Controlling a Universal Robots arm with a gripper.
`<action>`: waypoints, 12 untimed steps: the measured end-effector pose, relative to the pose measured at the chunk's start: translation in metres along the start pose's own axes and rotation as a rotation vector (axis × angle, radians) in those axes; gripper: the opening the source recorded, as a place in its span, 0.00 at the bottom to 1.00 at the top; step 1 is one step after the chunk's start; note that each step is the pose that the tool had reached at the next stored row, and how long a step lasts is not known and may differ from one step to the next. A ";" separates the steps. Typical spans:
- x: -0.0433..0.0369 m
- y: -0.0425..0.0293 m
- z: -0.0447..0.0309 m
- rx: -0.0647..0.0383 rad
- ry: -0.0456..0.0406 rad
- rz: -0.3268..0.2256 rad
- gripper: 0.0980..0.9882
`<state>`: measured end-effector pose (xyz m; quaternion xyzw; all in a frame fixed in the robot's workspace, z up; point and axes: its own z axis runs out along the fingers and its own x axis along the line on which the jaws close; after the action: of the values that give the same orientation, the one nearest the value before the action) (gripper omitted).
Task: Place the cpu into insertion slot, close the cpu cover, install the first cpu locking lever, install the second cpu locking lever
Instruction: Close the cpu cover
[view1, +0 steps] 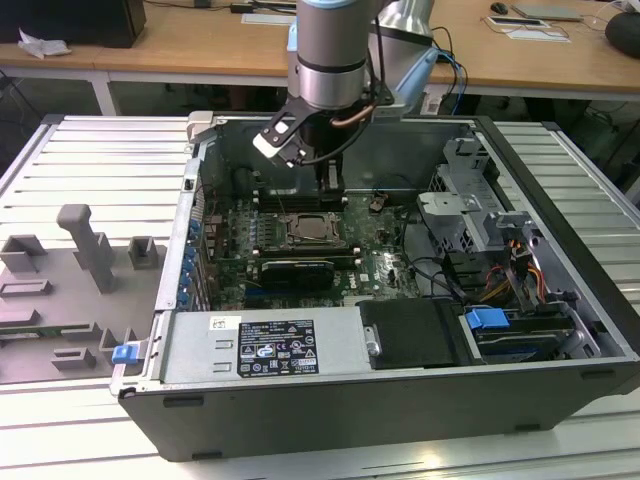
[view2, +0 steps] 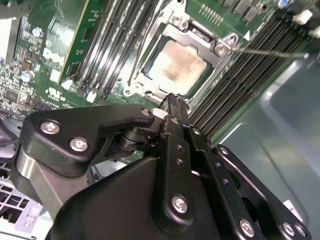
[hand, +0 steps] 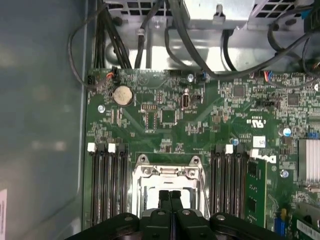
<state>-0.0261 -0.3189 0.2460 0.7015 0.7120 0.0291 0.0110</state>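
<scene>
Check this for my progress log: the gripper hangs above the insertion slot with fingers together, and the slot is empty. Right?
No, the insertion slot is not empty: the second wrist view shows the cpu lying in it. The gripper does hang above it with fingers together.

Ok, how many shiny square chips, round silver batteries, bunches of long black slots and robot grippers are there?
Square silvery-beige metal-topped cpu: 1
Round silver coin battery: 1
Groups of long black memory slots: 2
Black robot gripper: 1
Total: 5
</scene>
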 end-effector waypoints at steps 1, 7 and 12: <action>0.0000 -0.0022 0.0002 0.000 0.0000 0.000 0.01; 0.0002 -0.0092 0.0008 0.000 0.0002 0.000 0.01; 0.0002 -0.0146 0.0012 0.000 0.0001 0.000 0.01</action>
<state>-0.0406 -0.3188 0.2440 0.7015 0.7120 0.0291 0.0110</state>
